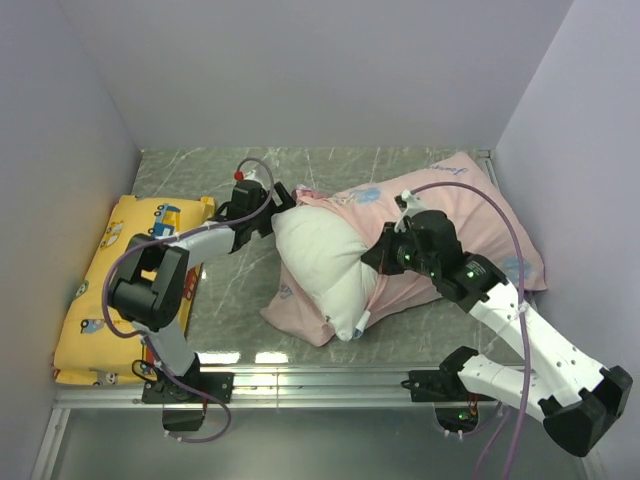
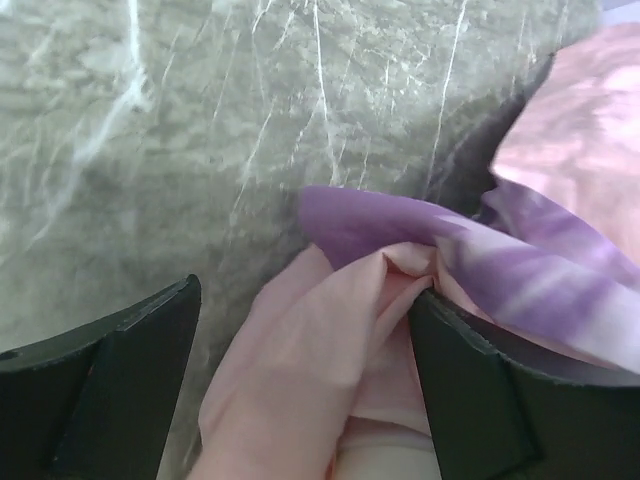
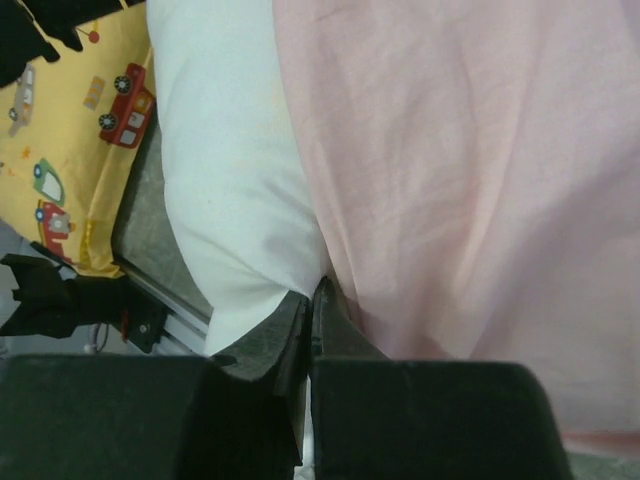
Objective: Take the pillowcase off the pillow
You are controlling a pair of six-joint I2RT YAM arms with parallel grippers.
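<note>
Pale pink cloth, the inner side of the pillowcase [image 1: 455,215], lies turned out over the 3 o'clock half of the bench [image 1: 230,290]. The white pillow [image 1: 318,262] bulges bare from its mouth toward 8 o'clock, so the job looks roughly half done. The left fingers [image 2: 110,390] are spread wide at the 11 o'clock corner of the bundle. A fold of pink and purple cloth lies between them, touching only one of them; placed, I judge, to take the hem. The right fingers [image 3: 335,332] are pressed together on the line where pillow meets case, probably to drag one against the other. Which layer they nip, if any, cannot be told. The overhead view gives the layout, with the yellow cushion [image 1: 110,290] at 9 o'clock, apart from the work. Only the left wrist view shows the purple printed face and the gap between the fingers. Only the right wrist view shows the tips meeting at the seam.
</note>
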